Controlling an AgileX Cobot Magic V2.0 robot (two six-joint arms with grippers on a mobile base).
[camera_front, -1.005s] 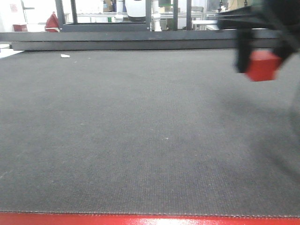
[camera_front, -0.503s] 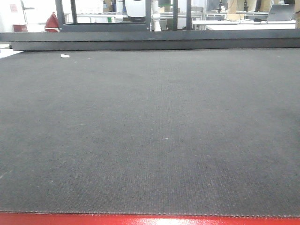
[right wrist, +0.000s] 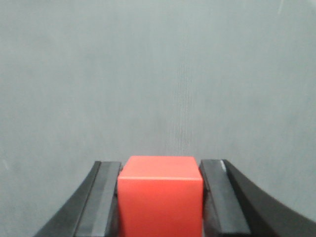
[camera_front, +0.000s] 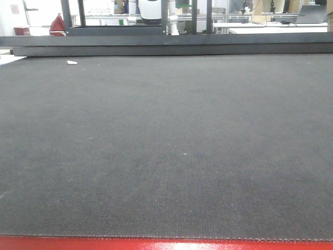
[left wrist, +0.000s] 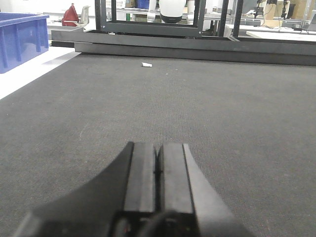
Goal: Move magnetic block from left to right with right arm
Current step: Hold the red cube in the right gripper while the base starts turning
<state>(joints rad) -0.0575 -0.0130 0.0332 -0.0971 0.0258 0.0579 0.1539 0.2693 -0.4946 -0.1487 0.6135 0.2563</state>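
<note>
The right end effector holds the red magnetic block tight. The left end effector is squeezed closed, well above the grey bench.

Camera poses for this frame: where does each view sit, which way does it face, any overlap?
Exterior front: low at the near edge of the grey mat, facing across it to the black frame; no robot parts visible.
Left wrist: behind the left gripper, jaws shut and empty, facing across the mat; blue bin at left.
Right wrist: behind the right gripper, looking down at mat; jaws clamp the red cube.
Shared: front and left wrist both show the white scrap and black frame.
</note>
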